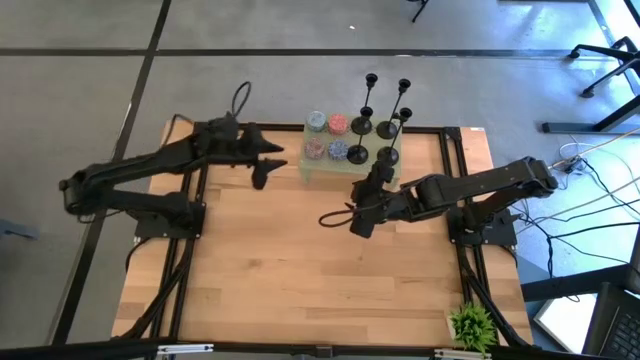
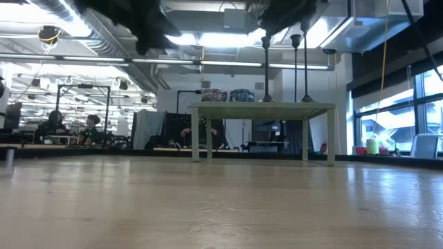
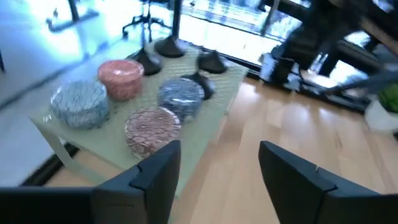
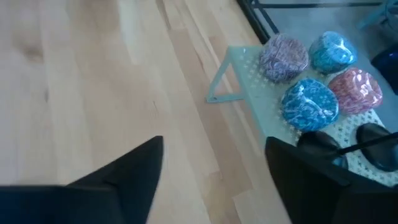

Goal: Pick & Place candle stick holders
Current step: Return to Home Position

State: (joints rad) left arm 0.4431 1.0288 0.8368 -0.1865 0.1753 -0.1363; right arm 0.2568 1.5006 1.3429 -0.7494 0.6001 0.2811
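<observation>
Four black candle stick holders stand by their round bases on the right half of a small pale green stand at the table's far middle. Their bases show in the high view and their stems in the low view. My left gripper hangs open and empty in the air, left of the stand; it also shows in its wrist view. My right gripper is open and empty above the table, just near of the stand, with two bases ahead of its fingers.
Four round patterned lidded tins sit on the stand's left half, next to the holders. A small green plant stands at the near right corner. Bare wooden tabletop lies near of the stand. People sit in the room beyond.
</observation>
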